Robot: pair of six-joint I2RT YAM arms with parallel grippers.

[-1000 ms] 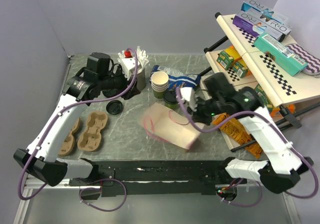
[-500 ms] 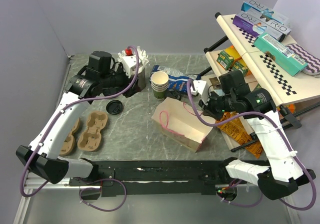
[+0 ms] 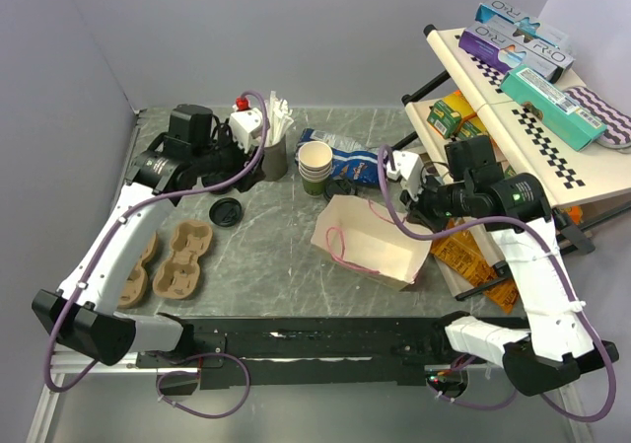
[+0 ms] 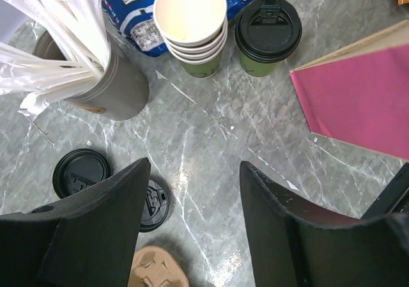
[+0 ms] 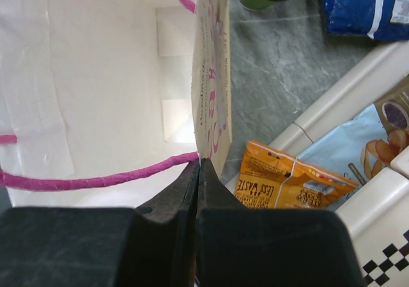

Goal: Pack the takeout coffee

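1. Far left of the bag, two moulded brown pulp carriers [image 3: 182,258] lie flat on the grey marbled bench [image 3: 266,256].
2. Nearer the bag, two round black plastic lids [image 4: 80,172] lie loose side by side. One is partly hidden under a finger.
3. The left gripper [image 4: 195,165] hangs over bare bench left of the bag. Its black fingers are spread, with nothing between them.
4. Behind it stands a dull grey metal holder [image 4: 118,85], stuffed with white paper-wrapped sticks.
5. A stack of lidless paper cups [image 4: 192,15], cream inside, stands left of the bag's far corner.
6. The coffee [image 4: 268,34] stands upright on the bench, outside the bag, just beside the cups and close to the bag's far corner. It has a green side and a round black lid with a raised spout.
7. A glossy blue pack of chips [image 4: 137,12] lies behind the cups.
8. The bag [image 3: 370,246] is stiff paper with a pink outer face, a white inside and pink cord handles. Its mouth is open.
9. The right gripper [image 5: 199,162] has its fingers pressed together on the bag's right rim, pinching the paper wall.
10. Right of the bag lies a crinkled orange packet [image 5: 287,178], at the foot of a slanted cream rack [image 3: 513,98] with checkered edging.
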